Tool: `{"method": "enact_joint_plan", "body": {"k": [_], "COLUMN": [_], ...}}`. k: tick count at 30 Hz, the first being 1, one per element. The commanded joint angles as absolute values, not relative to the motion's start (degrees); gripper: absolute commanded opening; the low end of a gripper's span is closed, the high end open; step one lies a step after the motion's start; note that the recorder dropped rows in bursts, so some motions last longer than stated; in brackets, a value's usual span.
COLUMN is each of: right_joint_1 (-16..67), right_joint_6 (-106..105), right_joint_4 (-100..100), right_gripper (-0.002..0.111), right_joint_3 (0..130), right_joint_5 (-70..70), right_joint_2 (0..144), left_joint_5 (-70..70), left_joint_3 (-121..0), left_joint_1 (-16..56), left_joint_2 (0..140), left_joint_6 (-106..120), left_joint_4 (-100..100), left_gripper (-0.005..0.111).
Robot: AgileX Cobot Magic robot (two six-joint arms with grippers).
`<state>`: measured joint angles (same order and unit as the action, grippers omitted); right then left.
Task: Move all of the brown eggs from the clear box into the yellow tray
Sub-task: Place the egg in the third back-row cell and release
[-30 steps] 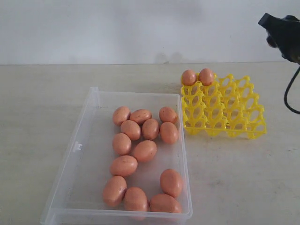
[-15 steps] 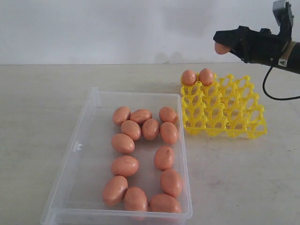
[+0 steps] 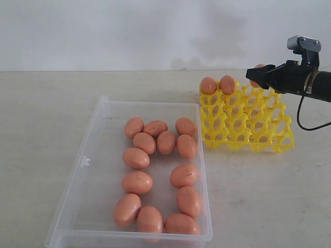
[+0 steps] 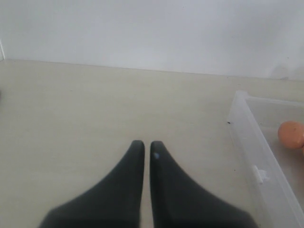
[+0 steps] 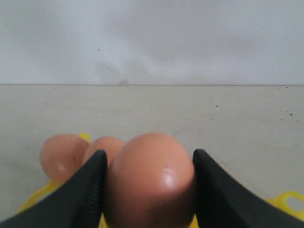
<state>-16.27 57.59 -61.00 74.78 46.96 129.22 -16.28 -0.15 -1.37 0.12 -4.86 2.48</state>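
My right gripper [image 3: 256, 76] is shut on a brown egg [image 3: 257, 67] and hovers over the back row of the yellow tray [image 3: 248, 129], just right of the two eggs [image 3: 217, 85] seated at its back left corner. In the right wrist view the held egg [image 5: 151, 180] fills the space between the black fingers [image 5: 92, 190], with the two seated eggs [image 5: 61, 156] behind it. Several brown eggs [image 3: 137, 182] lie loose in the clear box [image 3: 85, 161]. My left gripper [image 4: 147, 145] is shut and empty over bare table beside the box wall [image 4: 247, 137]; it is out of the exterior view.
A pale wall runs along the back of the beige table [image 3: 46, 113]. The right arm's black cable [image 3: 302, 116] hangs above the tray's right side. One egg [image 4: 291, 134] shows toward the box's far end in the left wrist view.
My right arm swung in from the upper right with the egg and came down to the tray's back row. One egg in the middle of the box rolled to the right.
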Motion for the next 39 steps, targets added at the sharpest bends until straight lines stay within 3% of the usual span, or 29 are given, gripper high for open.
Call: {"method": "enact_joint_plan", "body": {"k": [1,15,23,26,33,39], "right_joint_1": [-16.40,-16.01,-16.01,-16.01,-16.01,-16.01], "right_joint_6": [57.28,59.63,59.43,59.43,59.32,58.37], "right_joint_4": [-60.30,-65.23,-65.02,-65.02,-64.67,-64.56], "right_gripper": [0.000,0.001,0.037,0.042,0.043,0.059], "right_joint_3": [78.87,81.74,82.89,82.89,82.89,82.89], "right_joint_5": [49.02,51.42,51.15,50.85,50.85,50.72], "right_joint_2": [131.37,136.32,137.79,137.79,137.79,137.79], "left_joint_5": [-15.90,-15.90,-15.90,-15.90,-15.90,-15.90], "left_joint_3": [0.00,0.00,0.00,0.00,0.00,0.00], "left_joint_1": [-1.57,-1.57,-1.57,-1.57,-1.57,-1.57], "left_joint_2": [0.00,0.00,0.00,0.00,0.00,0.00], "left_joint_6": [-4.73,-4.73,-4.73,-4.73,-4.73,-4.73], "left_joint_4": [2.34,2.34,2.34,2.34,2.34,2.34], "left_gripper": [0.004,0.004,0.004,0.004,0.004,0.004]}}
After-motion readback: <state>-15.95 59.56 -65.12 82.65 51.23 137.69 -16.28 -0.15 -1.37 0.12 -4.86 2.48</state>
